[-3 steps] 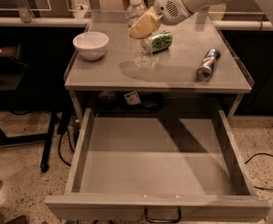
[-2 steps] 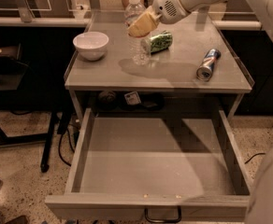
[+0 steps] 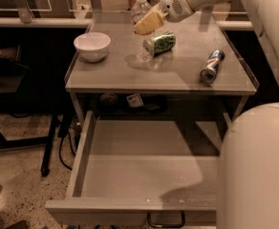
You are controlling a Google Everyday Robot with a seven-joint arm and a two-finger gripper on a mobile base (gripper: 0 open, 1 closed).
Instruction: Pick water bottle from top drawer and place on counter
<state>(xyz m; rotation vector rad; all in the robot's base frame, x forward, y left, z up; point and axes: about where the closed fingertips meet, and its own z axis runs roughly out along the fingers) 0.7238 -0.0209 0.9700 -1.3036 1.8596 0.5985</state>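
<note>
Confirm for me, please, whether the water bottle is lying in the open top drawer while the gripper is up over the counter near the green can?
Not quite. The camera view shows the water bottle held upright just above the counter, right beside the green can, not lying in the open top drawer. The rest holds: the gripper is over the counter, at the bottle's upper part.

The white arm (image 3: 266, 23) reaches in from the upper right, its gripper (image 3: 148, 23) angled down-left at far centre.

No legible txt, gripper (image 3: 149, 22) by water bottle (image 3: 140, 6)
</note>
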